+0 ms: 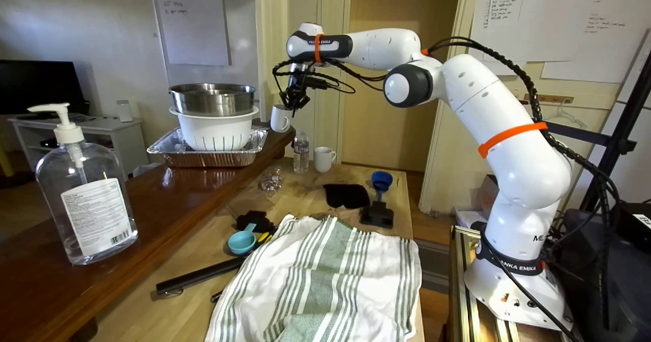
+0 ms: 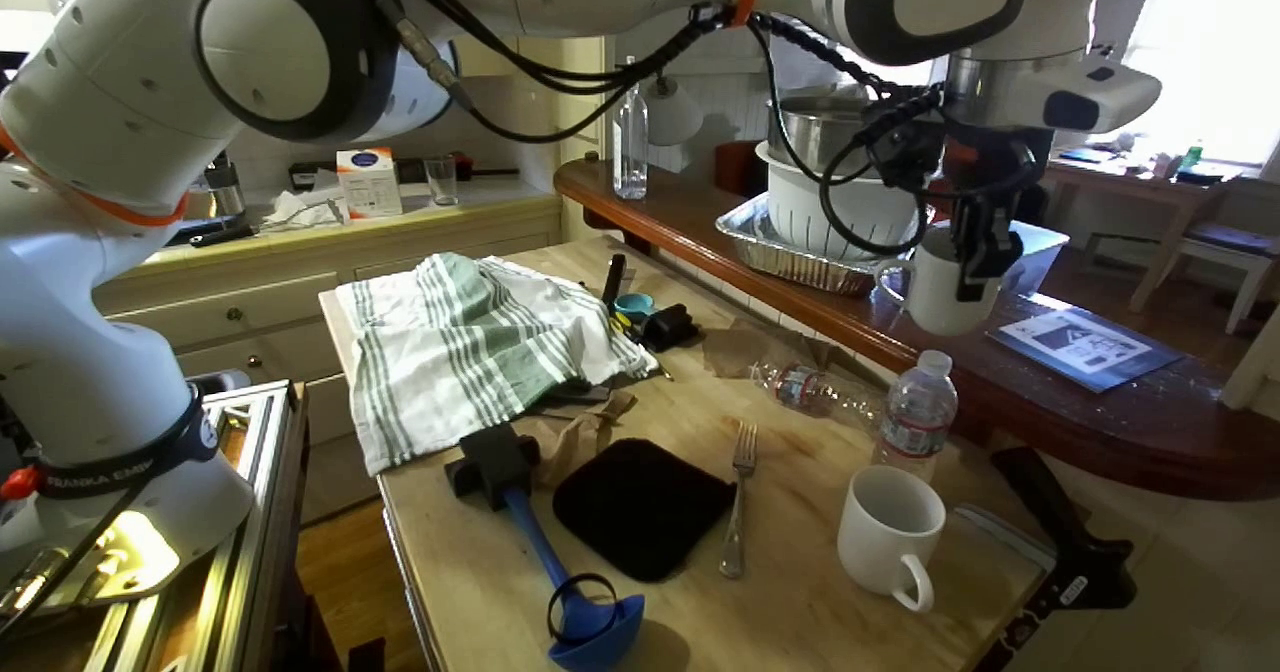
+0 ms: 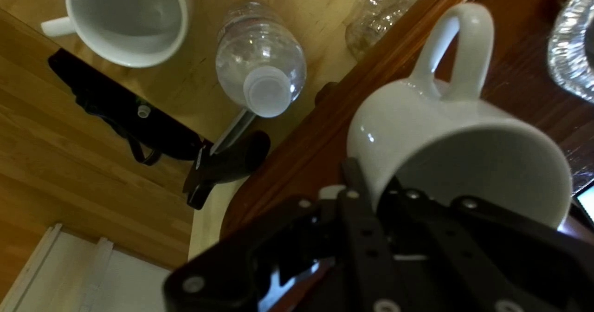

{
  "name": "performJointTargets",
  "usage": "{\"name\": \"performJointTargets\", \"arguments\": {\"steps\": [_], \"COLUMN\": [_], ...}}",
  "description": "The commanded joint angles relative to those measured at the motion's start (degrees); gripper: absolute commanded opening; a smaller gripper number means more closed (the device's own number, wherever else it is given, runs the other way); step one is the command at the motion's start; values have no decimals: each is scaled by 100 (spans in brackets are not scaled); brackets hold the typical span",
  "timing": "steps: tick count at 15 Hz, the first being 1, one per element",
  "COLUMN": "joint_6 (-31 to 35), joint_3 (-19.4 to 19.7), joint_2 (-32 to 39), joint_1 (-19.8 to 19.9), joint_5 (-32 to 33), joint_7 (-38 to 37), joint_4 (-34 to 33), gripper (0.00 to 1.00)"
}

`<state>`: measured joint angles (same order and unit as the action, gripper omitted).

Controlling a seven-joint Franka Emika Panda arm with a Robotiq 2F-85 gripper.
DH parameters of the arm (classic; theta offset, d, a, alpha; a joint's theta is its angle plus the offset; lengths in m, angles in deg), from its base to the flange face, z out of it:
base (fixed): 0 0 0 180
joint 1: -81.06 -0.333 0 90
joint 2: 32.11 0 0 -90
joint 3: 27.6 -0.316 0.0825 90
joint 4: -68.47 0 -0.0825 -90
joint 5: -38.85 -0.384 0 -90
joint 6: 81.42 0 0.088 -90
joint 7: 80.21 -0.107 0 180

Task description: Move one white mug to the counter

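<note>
My gripper (image 1: 295,100) is shut on the rim of a white mug (image 1: 279,119) and holds it up. In the wrist view, one finger is outside the mug's wall (image 3: 408,117) and one is inside; the handle points away from the gripper (image 3: 374,186). The mug is over the end of the dark-brown counter (image 2: 1060,432), slightly tilted; whether its base touches cannot be told. The gripper (image 2: 982,267) and held mug (image 2: 940,297) also show in an exterior view. A second white mug (image 2: 885,532) stands upright on the lower wooden table.
A foil tray (image 1: 213,158) with a white colander (image 1: 216,131) and steel bowl (image 1: 212,97) stands on the counter beside the held mug. A paper sheet (image 2: 1090,344) lies at the counter's end. A water bottle (image 2: 915,417) stands below. A pump bottle (image 1: 86,199) stands nearer.
</note>
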<state>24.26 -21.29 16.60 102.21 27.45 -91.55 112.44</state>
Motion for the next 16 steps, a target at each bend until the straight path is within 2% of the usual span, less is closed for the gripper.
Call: {"name": "performJointTargets", "arguments": {"steps": [1,4,10,11,16], "joint_6": [402,727,794,783,755], "joint_3": [-123,-235,-398,-408,-459], "joint_2": [302,425,501,500,502], "joint_1": [51,52,57,55,63], "joint_5": [-134,-145,-106,-97,-89], "joint_7": [112,230,311,317,324], "joint_4": [-254,-268,-298,-302,-403], "gripper": [3,3,3,29,66]}}
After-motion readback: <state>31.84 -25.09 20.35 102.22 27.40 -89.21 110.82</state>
